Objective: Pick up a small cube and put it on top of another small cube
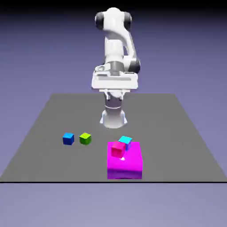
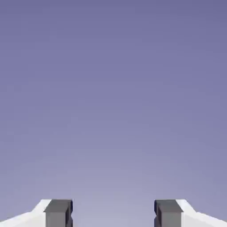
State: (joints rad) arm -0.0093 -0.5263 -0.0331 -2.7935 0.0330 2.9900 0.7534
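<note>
Arm (image 1: 116, 53) is folded up high around the middle of the worktop (image 1: 177, 133), hand well above everything.

Pincer (image 2: 113, 213): open, wide gap between the two grey fingertips (image 2: 58, 213), nothing in it. Hand view shows only plain blue-violet backdrop past the tips, no cubes in sight. In the exterior view I can't make out the fingers under the hand.

Blue cube (image 1: 68, 138): sits flat on the worktop, on the exterior view's left, near half of the surface. Lighter top face up. Free-standing, nothing on it.

Green cube (image 1: 85, 138): just beside the blue one, on its right in that view, same row, small gap between them, not touching. Same size.

Magenta block (image 1: 124, 162): much bigger, towards the near edge, right of the green cube and well apart from it.

Small red-pink cube (image 1: 118, 149): looks to be on top of the magenta block, at its far-left corner.

Cyan cube (image 1: 126, 141): right behind the red-pink one, at the block's far edge. Can't tell if it's on the block or on the worktop behind it; red-pink cube partly covers it.

Blue cube is well apart from the pincer, low and to the left of the arm's base (image 1: 114, 117) in the exterior view.
</note>
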